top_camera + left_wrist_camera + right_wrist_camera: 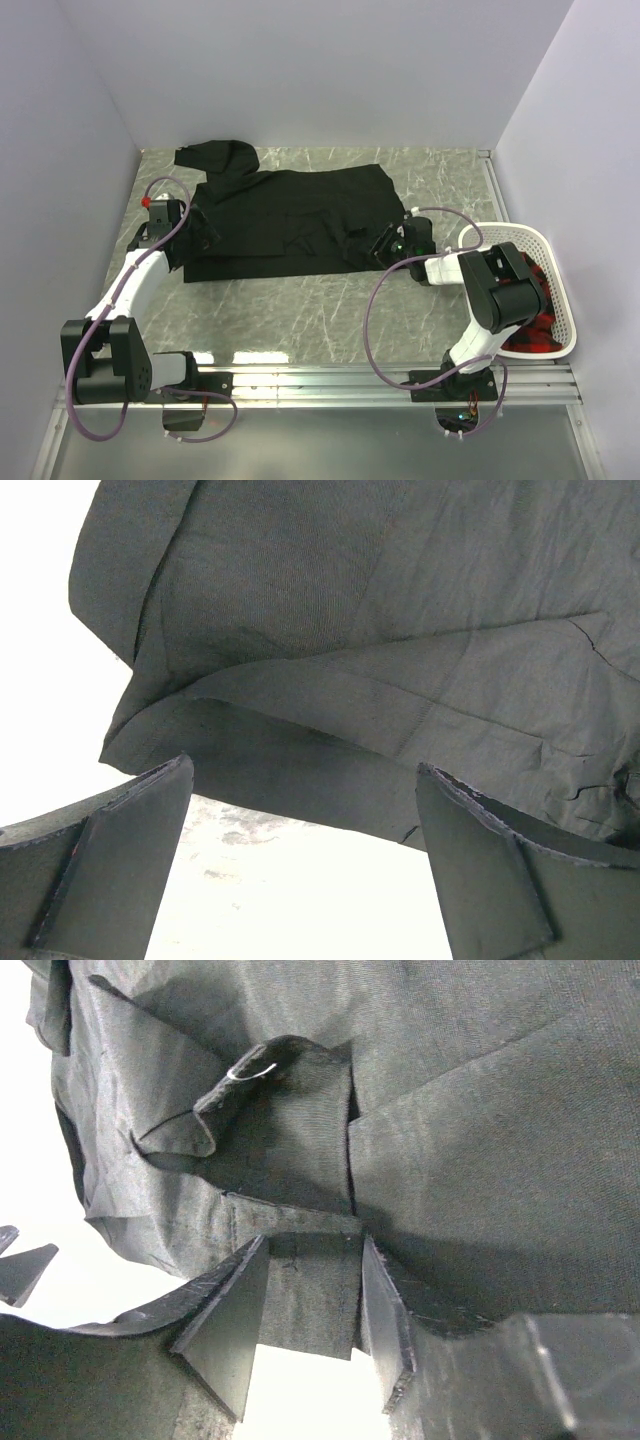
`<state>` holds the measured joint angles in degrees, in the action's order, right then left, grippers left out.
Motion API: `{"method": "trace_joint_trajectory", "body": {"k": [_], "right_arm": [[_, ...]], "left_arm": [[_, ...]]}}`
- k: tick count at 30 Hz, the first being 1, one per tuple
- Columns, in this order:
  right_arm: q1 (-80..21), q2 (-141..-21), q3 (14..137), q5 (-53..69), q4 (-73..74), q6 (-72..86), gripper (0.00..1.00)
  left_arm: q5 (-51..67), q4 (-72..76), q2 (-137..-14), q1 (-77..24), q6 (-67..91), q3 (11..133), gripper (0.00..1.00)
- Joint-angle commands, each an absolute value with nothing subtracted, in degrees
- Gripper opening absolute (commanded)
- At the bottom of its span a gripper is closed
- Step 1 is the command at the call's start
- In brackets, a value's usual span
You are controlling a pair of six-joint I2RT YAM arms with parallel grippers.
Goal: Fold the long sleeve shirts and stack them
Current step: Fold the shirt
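Observation:
A black long sleeve shirt [290,215] lies spread flat on the marble table, with one sleeve bunched at the far left [215,157]. My left gripper [200,236] is at the shirt's left edge. In the left wrist view [302,770] its fingers are wide apart and empty, with the folded hem [330,710] just ahead of the tips. My right gripper [384,246] is at the shirt's near right corner. In the right wrist view [315,1245] its fingers are parted, with a flat strip of the shirt's edge [305,1300] lying between them and a curled flap [250,1085] beyond.
A white slatted basket [545,250] stands at the right edge of the table and holds a red and black plaid cloth [535,330]. White walls close in the left, back and right. A metal rail [330,380] runs along the near edge.

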<state>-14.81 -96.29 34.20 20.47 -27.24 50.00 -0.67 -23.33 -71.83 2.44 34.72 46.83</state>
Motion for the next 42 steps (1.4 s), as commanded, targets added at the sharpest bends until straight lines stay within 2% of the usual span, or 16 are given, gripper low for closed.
{"method": "trace_joint_trajectory", "body": {"k": [1,4,8,11,19,30,42], "right_arm": [[-14.24,-97.29,35.59,20.48,-29.35,49.13,0.47],[-14.33,-97.12,35.95,20.30,-29.18,48.43,0.35],[-14.33,-96.07,37.00,19.78,-27.43,46.94,0.07],[-14.41,-94.93,38.14,19.34,-26.37,45.80,0.00],[-14.33,-90.98,42.00,15.04,-19.08,39.56,0.00],[-14.41,-77.53,43.07,-1.30,-7.39,26.55,0.00],[-16.96,-76.02,43.78,0.53,-2.47,23.19,0.00]], "left_arm": [[0.17,-21.62,-71.19,2.37,34.89,46.32,0.99],[0.09,-21.71,-71.28,2.37,34.89,46.32,0.99],[0.18,-21.62,-71.37,2.37,34.89,46.41,0.99],[0.18,-21.62,-71.19,2.37,34.89,46.41,0.99],[0.18,-21.71,-70.93,2.46,34.80,46.41,0.99],[0.18,-21.62,-71.19,2.37,34.89,46.49,0.99],[0.17,-21.53,-71.10,2.37,35.33,46.05,0.99]]}}
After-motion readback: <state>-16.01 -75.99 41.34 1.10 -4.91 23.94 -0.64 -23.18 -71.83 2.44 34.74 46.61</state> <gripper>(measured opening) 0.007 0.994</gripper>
